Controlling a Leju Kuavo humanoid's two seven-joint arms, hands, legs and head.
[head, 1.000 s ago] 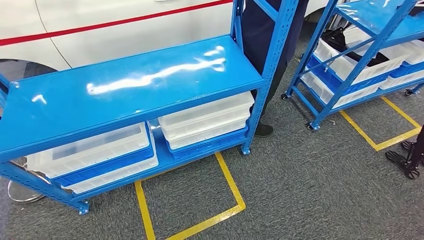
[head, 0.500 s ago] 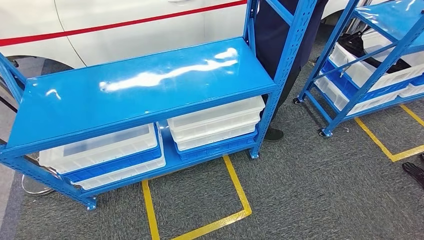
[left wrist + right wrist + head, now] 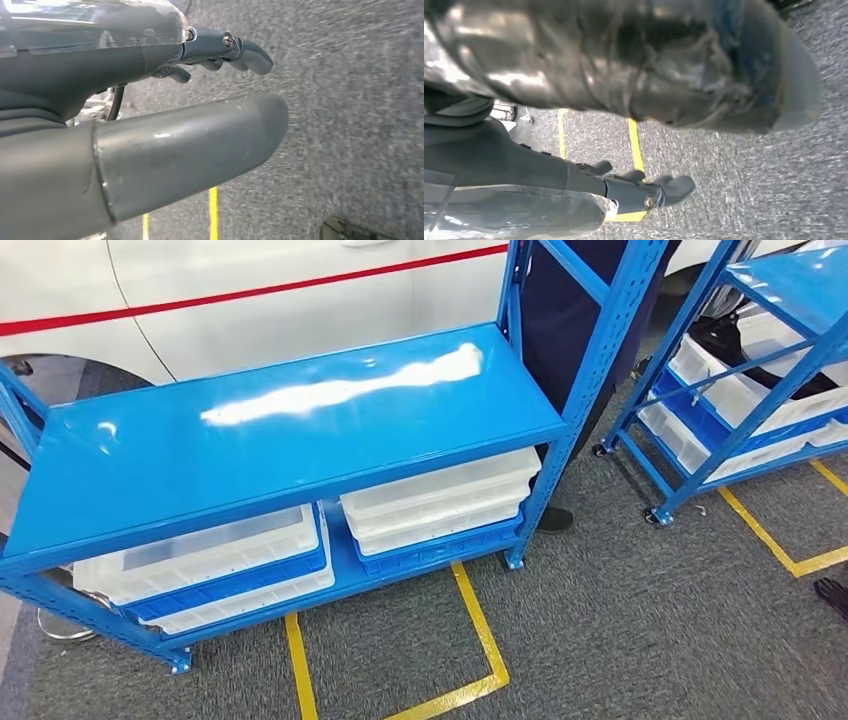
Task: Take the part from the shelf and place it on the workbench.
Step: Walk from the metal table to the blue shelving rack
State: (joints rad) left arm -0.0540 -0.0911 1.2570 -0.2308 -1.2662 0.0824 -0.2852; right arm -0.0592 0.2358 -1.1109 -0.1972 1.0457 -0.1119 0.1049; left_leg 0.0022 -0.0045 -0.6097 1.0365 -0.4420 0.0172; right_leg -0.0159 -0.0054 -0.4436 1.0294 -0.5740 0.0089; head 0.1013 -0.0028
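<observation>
We can't name the part w/ certainty. Our best guess is the dark item point(image 3: 716, 335) lying in a white bin on the right-hand rack point(image 3: 640, 370), well apart from both hands. It could also sit inside the stacked white bins point(image 3: 440, 495) under the glossy top board of the near shelf point(image 3: 280, 430), but their contents are too pale to read.

Handling, judged only from that dark shape: it looks irregular and matt, prob. light enough for one hand, stiffness unknown. We'd take it across its narrowest firm section, thumb opposed to fingers, and lift straight up to clear the bin wall. The rack's diagonal brace crosses in front of it, so approach from above or the open side. If it's bagged or smooth, expect some slip, so grip low and snug.

Pose:
- **Left hand** point(image 3: 150, 125) hangs over the grey carpet point(image 3: 620, 640), thumb long and straight, fingers point(image 3: 250, 52) loosely extended and apart from it, nothing held.
- **Right hand** point(image 3: 574, 185) hangs likewise, fingers point(image 3: 674, 187) stretched out above the yellow tape point(image 3: 634, 135). A dark glossy mass point(image 3: 624, 60) blurs close to the lens. It's the thumb, not sth gripped, so that hand is open and empty.

A person point(image 3: 570, 310) stands behind the near shelf.
</observation>
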